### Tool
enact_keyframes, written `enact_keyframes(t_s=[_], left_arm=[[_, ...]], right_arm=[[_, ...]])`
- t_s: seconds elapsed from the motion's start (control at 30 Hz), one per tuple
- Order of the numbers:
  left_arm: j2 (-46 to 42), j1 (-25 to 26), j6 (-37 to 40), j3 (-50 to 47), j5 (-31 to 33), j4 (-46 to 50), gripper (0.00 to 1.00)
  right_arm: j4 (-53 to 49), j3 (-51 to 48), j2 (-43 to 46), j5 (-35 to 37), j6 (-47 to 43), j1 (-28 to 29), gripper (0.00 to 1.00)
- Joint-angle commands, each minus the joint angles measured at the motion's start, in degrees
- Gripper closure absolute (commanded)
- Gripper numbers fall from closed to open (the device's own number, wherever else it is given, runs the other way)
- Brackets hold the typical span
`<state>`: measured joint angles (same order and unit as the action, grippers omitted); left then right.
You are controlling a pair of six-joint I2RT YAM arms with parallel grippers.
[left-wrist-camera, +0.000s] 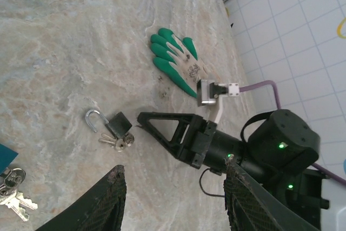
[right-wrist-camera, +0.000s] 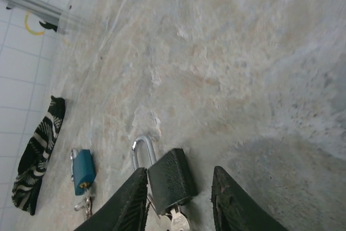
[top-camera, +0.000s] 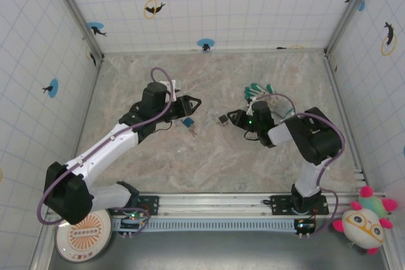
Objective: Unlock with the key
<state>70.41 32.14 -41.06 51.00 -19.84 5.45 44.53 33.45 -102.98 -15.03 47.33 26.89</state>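
Note:
A black padlock (right-wrist-camera: 172, 179) lies on the marble table (right-wrist-camera: 227, 68) between the fingers of my right gripper (right-wrist-camera: 180, 172). The gripper is open: the left finger is against the lock body and a gap shows at the right finger. The silver key (right-wrist-camera: 175, 221) sticks out of the lock's bottom. In the left wrist view the lock's steel shackle (left-wrist-camera: 93, 118) looks swung open, with the key (left-wrist-camera: 120, 142) beside the body. My left gripper (left-wrist-camera: 173, 169) hovers open and empty a little to the left, over bare table. From above, the black padlock (top-camera: 223, 119) sits at the right gripper's (top-camera: 228, 118) tips.
A blue padlock (top-camera: 188, 121) with its own keys (left-wrist-camera: 15, 201) lies just under my left gripper (top-camera: 193, 105). A green glove (top-camera: 259, 90) lies behind the right arm. A black-and-white striped object (right-wrist-camera: 38, 152) lies far left in the right wrist view. Tiled walls enclose the table.

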Motion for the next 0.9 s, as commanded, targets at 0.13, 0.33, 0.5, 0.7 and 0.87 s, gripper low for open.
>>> enact_keyframes(t_s=[0.13,0.33,0.5,0.7,0.87], left_arm=[[-1.63,0.03,-0.95,-1.84,3.51,0.75,0.43],[-2.80,-0.06,-1.00,-2.44,9.85,4.35,0.03],[-2.58,-0.14,0.57,-1.00,15.78,9.92,0.02],[-2.26,-1.34,4.67,3.37,28.93,20.42,0.03],[-5.81,-2.39,10.47,3.98,45.37,20.20,0.03]], right_arm=[[-16.36,-1.98,16.16,7.78,-8.95,-0.44,0.53],[-25.93,-4.13,28.75,11.11,-11.87,-2.83,0.02],[-35.78,-3.98,37.98,15.84,-14.46,-4.72,0.03],[-53.01,0.64,47.15,33.33,-20.79,-5.17,0.03],[-59.96,6.22,48.84,50.52,-24.82,-5.14,0.03]])
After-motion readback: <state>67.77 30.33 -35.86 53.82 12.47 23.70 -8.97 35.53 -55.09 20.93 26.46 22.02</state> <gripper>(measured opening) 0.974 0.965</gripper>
